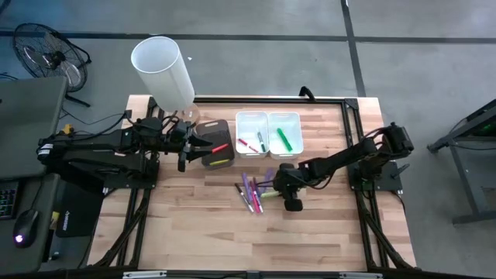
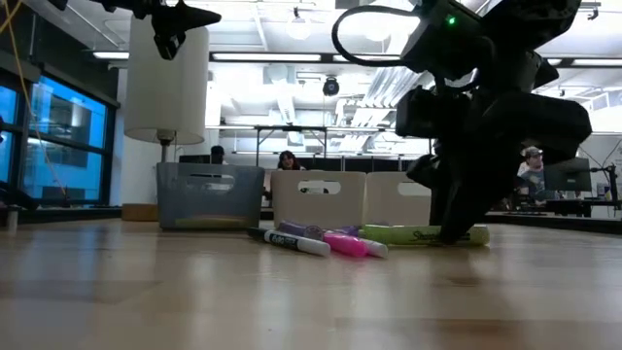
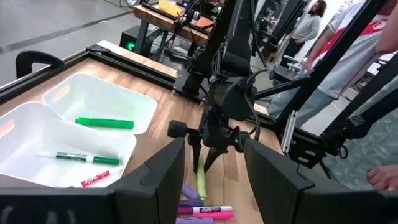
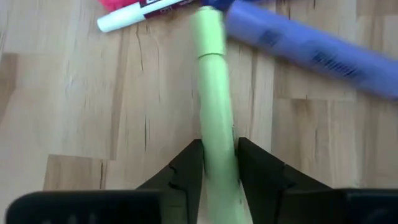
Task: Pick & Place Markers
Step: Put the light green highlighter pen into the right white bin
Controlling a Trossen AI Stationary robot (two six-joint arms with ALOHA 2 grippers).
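A light green marker [image 4: 214, 93] lies on the wooden table, and my right gripper [image 4: 219, 146] is shut on it, right of a loose pile of purple and pink markers [image 1: 252, 194]. More markers lie in bins: a green one [image 1: 284, 139] in the right white bin [image 1: 296, 118], red and dark green ones in the left white bin [image 1: 242, 120], red and yellow ones in the dark bin [image 1: 208, 128]. My left gripper [image 3: 214, 186] hangs open and holds nothing, above the table beside the dark bin. My right gripper pinches the light green marker's barrel [image 4: 219, 155] between its two fingers, one on each long side, away from the cap end. The fingers slant steeply down from the table's right side. The marker lies flat on the table [image 2: 418, 234].
A tall white cylinder [image 1: 163, 70] stands at the table's far left corner. A black frame [image 1: 353, 116] runs along the table's edges. People sit and stand beyond the table. Bare wood lies along the near edge.
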